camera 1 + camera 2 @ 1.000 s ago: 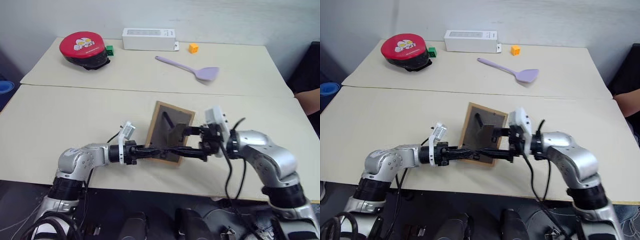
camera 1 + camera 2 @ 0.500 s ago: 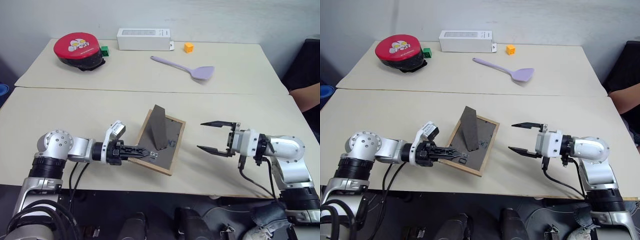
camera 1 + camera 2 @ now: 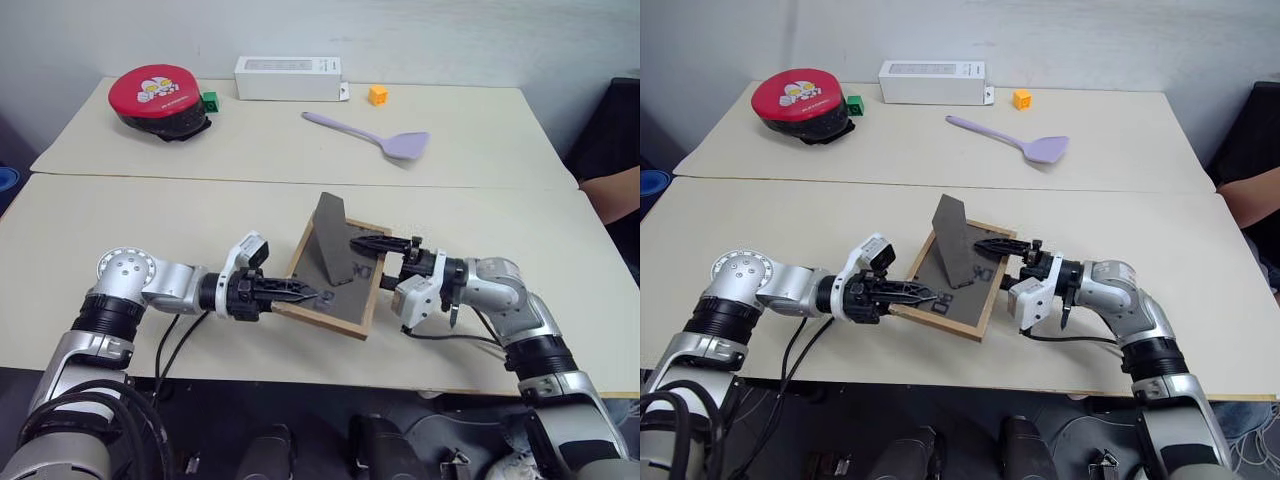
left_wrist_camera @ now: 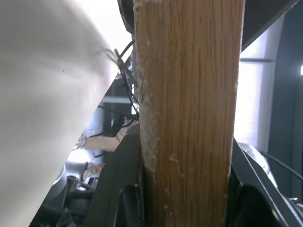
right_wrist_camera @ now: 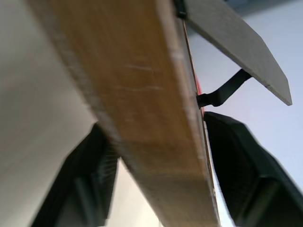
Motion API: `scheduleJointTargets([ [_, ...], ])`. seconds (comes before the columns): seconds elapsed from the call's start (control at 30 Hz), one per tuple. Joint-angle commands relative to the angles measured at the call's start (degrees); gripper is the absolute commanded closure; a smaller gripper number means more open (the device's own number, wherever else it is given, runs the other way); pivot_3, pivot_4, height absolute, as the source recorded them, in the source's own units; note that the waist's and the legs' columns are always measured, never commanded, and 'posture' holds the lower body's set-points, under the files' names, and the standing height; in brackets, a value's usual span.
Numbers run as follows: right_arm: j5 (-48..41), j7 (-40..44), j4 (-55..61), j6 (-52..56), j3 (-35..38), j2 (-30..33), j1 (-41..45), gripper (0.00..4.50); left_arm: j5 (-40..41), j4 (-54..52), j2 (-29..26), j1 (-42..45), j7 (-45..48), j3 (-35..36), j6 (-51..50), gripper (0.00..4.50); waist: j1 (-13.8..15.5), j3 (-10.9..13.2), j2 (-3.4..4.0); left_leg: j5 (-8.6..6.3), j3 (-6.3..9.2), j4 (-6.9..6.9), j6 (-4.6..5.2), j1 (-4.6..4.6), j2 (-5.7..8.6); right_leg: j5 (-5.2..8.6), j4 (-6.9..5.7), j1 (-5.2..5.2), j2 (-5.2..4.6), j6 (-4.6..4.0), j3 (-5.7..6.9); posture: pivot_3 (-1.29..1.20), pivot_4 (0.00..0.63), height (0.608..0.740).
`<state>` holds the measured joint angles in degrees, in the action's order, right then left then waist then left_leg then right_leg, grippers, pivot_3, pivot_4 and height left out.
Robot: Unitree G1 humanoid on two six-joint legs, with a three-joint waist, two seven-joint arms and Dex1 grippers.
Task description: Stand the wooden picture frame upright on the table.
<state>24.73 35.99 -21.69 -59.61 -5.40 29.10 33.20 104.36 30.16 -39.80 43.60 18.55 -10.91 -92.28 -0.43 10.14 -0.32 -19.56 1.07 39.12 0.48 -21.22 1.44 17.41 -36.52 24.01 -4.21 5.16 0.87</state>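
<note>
Jaws first: our left gripper [image 3: 305, 296] is clamped on the near-left edge of the wooden picture frame [image 3: 340, 285], its wooden rim pinched between both fingers in the left wrist view. Our right gripper [image 3: 1000, 262] straddles the frame's right edge, one finger above the rim and one below; whether those fingers are pressing the wood yet we cannot tell.

We see the frame face down in the air, well clear of the table [image 3: 150, 230], near its front edge, held up by the left gripper, with the dark back panel up and the fold-out stand [image 3: 333, 239] sticking up from it.

We judge the frame to be light and stiff — a thin wooden border that will not bend, though the picture side may well be glazed (we cannot see it), so we would not let it drop flat. The wood looks fairly smooth, and a thin rim can pivot between narrow fingers, so two opposite holds suit it better than one. The stand seems the weak part: a thin panel on a small hinge, best not gripped or leaned on sideways. The bare rim, clear of the stand, looks the right place to hold — about where both grippers are.
</note>
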Motion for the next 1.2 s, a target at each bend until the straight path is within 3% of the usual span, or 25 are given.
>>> scheduleJointTargets([
  [0.03,0.2,-4.0,-2.4,-0.7,-1.1,1.3,0.2,2.24,5.9,-1.4,-2.2,0.1,-1.6,-0.6,-0.2,3.23,-0.3,0.0,0.0,0.0,0.0,-0.01,0.0,0.0,0.0,0.0,0.01,0.0,0.0,0.0,0.0,0.0,0.15,0.74],
  [0.17,2.0,-8.4,-3.9,-2.1,-1.8,2.5,0.5,2.94,8.6,-1.7,-2.4,-0.5,-3.6,-1.1,0.9,3.23,-0.7,0.0,0.0,0.01,0.01,-0.01,-0.02,0.01,0.0,0.0,0.0,0.0,0.01,0.0,0.0,0.0,0.15,0.74],
  [0.33,2.3,-11.6,-4.0,-1.8,-2.5,3.4,0.7,2.97,8.6,-7.7,-1.9,-3.6,-9.3,4.6,7.8,3.23,-1.3,0.0,0.0,0.05,0.02,-0.02,-0.08,0.01,-0.02,0.0,-0.01,0.02,0.06,-0.01,-0.02,0.0,0.15,0.74],
  [0.57,-0.5,-13.3,-2.6,-2.9,-3.6,4.4,1.3,3.23,8.6,-16.4,-9.2,-9.1,-8.8,13.2,11.4,1.0,-1.5,0.0,-0.02,0.06,-0.01,-0.14,-0.14,-0.02,0.0,0.02,-0.27,0.4,0.13,-0.04,-0.37,0.0,0.15,0.74],
  [0.63,-2.2,-12.7,-2.3,-2.8,-4.1,4.8,1.1,3.23,3.9,-18.0,-12.3,-10.6,-5.7,17.0,12.0,0.95,-1.5,0.0,-0.02,0.06,0.0,-0.16,-0.14,-0.02,0.02,0.02,-0.29,0.46,0.13,-0.04,-0.41,0.0,0.15,0.74],
  [0.73,-8.1,-10.2,-1.8,-1.2,-5.3,5.4,0.5,3.23,-9.7,-22.8,-16.0,-15.0,4.5,21.6,17.5,0.95,-1.5,0.0,-0.01,0.05,-0.01,-0.19,-0.15,-0.02,0.02,0.04,-0.25,0.47,0.15,-0.07,-0.42,0.0,0.15,0.74],
  [0.8,-21.1,-4.6,1.3,7.1,-5.9,4.4,-1.5,3.23,-24.1,-28.6,-18.3,-20.3,18.4,22.8,30.7,0.95,-1.5,0.0,-0.01,0.05,-0.04,-0.26,-0.15,-0.02,0.03,0.05,-0.18,0.46,0.15,-0.09,-0.43,0.0,0.15,0.74],
  [0.9,-48.9,7.1,12.5,35.7,-4.9,2.3,-5.9,3.23,-41.3,-31.6,-16.1,-24.6,28.3,23.3,51.2,0.78,-1.0,0.0,0.03,0.05,-0.01,-0.31,-0.15,-0.02,-0.03,0.06,0.09,0.38,0.14,-0.12,-0.35,0.0,0.15,0.74],
  [0.97,-59.8,10.3,17.0,54.0,-3.6,3.6,-6.7,3.23,-50.7,-32.9,-14.1,-26.6,33.5,21.4,62.3,0.38,-0.6,0.0,0.05,0.05,0.07,-0.2,-0.15,-0.05,-0.06,0.06,0.11,0.32,0.1,-0.13,-0.29,0.0,0.15,0.74],
  [1.0,-62.9,11.1,18.5,60.6,-2.9,4.4,-6.8,3.23,-54.6,-33.3,-13.5,-27.3,35.8,20.3,66.4,0.05,-0.5,0.1,0.05,0.04,0.06,-0.16,-0.13,-0.05,-0.06,0.06,0.11,0.29,0.07,-0.13,-0.3,0.0,0.15,0.74],
  [1.07,-68.4,10.1,18.2,74.1,-1.1,4.9,-5.5,3.23,-62.9,-33.4,-9.9,-28.5,40.4,18.6,79.5,0.0,0.0,0.0,0.07,0.0,0.05,-0.16,-0.07,-0.06,-0.05,0.06,0.13,0.29,0.03,-0.13,-0.31,0.0,0.15,0.74],
  [1.2,-64.2,8.7,12.3,76.2,1.2,1.9,-3.2,3.23,-65.4,-34.7,-5.8,-28.8,42.2,17.7,80.7,0.0,0.3,0.0,0.06,-0.04,-0.01,-0.18,0.01,-0.13,-0.03,0.06,0.12,0.39,-0.01,-0.13,-0.34,0.0,0.15,0.74],
])
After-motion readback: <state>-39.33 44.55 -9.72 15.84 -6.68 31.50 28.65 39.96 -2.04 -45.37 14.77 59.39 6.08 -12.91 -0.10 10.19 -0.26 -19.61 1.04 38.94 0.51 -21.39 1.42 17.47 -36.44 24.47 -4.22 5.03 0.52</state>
